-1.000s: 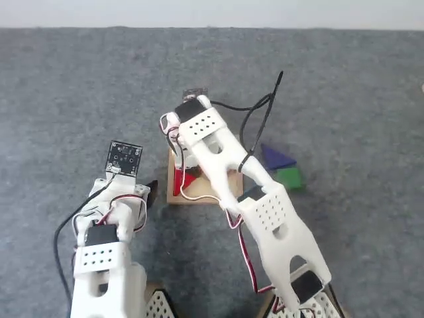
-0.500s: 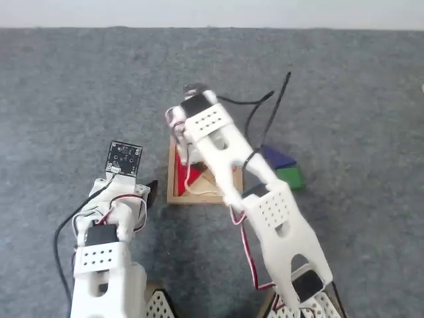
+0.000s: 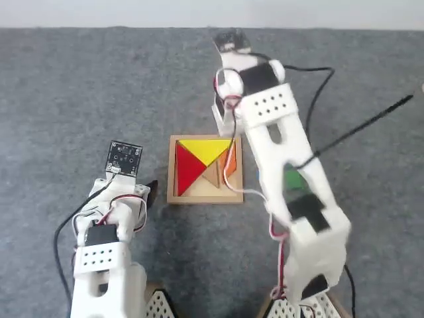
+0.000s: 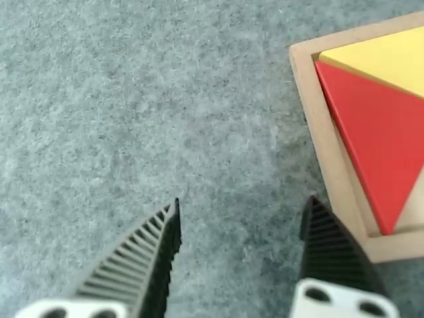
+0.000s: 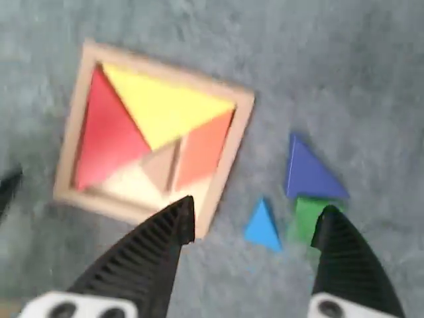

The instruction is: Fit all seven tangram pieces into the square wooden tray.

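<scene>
Right wrist view looks down from well above the work: the right claw (image 5: 258,209) hangs wide open and holds nothing. Under it the wooden tray (image 5: 242,116) holds a yellow triangle (image 5: 162,109), a red triangle (image 5: 109,129) and an orange piece (image 5: 202,149). The pale area in the tray's remaining corner may be bare wood or a piece; I cannot tell. Three pieces lie on the grey tabletop (image 4: 132,99) just beside the tray: a dark blue triangle (image 5: 306,173), a light blue triangle (image 5: 264,225) and a green piece (image 5: 306,215) touching the dark blue one.

The left claw (image 4: 243,204) is also open and empty, low over the tabletop near one corner of the tray.

The step in hand looks like fetching the next loose piece. The light blue triangle is the likeliest pick, since it lies apart from the others. The claw should come straight down with its fingers across two flat edges, not a point, so the piece does not twist out. It should also keep off the touching green and dark blue pair.
</scene>
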`<state>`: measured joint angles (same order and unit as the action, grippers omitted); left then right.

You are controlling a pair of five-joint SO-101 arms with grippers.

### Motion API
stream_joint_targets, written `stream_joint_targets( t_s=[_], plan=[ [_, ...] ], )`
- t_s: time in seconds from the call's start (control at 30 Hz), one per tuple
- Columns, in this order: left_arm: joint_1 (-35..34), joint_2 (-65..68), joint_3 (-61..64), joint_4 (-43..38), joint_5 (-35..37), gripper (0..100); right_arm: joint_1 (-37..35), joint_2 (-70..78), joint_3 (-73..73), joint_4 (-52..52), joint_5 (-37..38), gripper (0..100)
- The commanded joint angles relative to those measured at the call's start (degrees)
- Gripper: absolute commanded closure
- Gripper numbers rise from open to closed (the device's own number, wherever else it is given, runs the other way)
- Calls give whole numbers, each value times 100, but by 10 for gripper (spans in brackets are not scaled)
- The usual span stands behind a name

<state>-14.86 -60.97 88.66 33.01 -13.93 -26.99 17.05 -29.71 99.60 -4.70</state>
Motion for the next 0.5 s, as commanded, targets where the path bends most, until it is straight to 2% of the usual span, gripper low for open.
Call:
stream_joint_targets(
  t_s=[0.0,0.1,0.2,0.33,0.47],
  plan=[
    [-9,-79,-22,-114,-70,720,75,-1297,2233,-1095,290,714],
    [-9,-79,-22,-105,-70,720,84,-2026,4387,-2580,897,716],
    [-9,-79,-22,-105,-70,720,488,-2484,5837,-3468,1284,717],
    [-9,-79,-22,-105,-70,720,1376,-2695,6330,-3609,1433,717],
    [-9,-79,-22,-105,-70,720,1754,-2510,6382,-3618,2084,714]
  ],
)
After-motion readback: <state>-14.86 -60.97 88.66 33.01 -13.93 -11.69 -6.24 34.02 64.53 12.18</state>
